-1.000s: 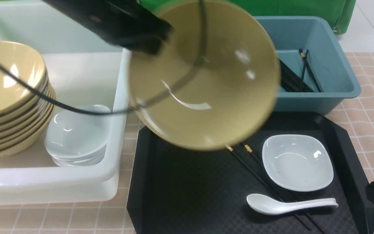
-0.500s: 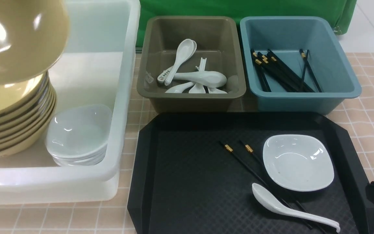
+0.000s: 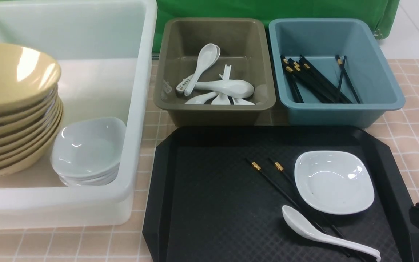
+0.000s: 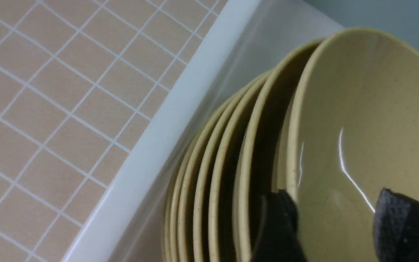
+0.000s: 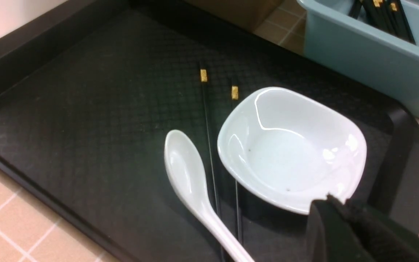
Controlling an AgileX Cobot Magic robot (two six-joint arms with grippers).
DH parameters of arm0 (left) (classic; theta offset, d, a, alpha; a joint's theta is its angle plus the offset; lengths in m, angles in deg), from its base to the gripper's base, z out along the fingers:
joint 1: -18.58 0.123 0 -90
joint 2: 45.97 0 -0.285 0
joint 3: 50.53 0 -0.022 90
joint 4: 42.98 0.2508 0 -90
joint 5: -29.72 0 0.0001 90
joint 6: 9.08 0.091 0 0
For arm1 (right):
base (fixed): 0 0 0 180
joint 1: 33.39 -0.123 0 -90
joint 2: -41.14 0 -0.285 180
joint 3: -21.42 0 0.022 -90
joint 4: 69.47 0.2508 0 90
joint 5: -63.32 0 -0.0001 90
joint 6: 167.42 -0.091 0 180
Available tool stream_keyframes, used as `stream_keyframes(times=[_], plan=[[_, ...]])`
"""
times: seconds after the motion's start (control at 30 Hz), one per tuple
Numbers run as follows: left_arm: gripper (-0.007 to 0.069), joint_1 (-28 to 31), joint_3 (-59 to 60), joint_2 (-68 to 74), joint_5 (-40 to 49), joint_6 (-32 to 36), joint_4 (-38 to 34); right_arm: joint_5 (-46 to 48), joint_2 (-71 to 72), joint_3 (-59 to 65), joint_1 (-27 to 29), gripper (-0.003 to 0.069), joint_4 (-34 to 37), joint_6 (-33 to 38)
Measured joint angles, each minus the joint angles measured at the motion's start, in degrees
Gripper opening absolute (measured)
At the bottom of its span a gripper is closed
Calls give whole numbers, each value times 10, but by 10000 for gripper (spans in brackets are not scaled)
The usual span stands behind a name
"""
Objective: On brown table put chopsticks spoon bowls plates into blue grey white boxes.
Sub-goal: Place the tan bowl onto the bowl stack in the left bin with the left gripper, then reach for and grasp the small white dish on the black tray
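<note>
We are holding our left gripper (image 4: 335, 222) spread astride the rim of the top bowl (image 3: 9, 72), which is sitting on the stack (image 3: 13, 145) in the white box (image 3: 136, 109). Our right gripper (image 5: 340, 209) is hovering pressed together, empty, at the edge of the plate (image 3: 333, 182). The spoon (image 3: 304, 223) and chopsticks (image 3: 272, 181) are lying beside it on the tray (image 3: 202, 203).

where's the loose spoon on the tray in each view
Front: spoon at the tray's near right, just in front of the dish.
Left wrist: not in it, only stacked bowls.
Right wrist: spoon beside the dish, on the tray.
Shared landmark: the dish, in front and right wrist.
</note>
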Motion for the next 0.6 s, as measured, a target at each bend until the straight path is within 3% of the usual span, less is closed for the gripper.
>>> stream_keyframes(times=[0.17, 0.27, 0.4, 0.6], plan=[[515, 0, -27, -25, 32, -1, 14, -1, 0, 0, 0, 99, 0, 0], [535, 0, -41, -49, 38, -1, 13, -1, 0, 0, 0, 99, 0, 0], [521, 0, -45, -72, 40, 4, -1, -24, 0, 15, 0, 101, 0, -2], [380, 0, 5, -57, 35, 42, -73, -53, 0, 35, 0, 111, 1, -54]])
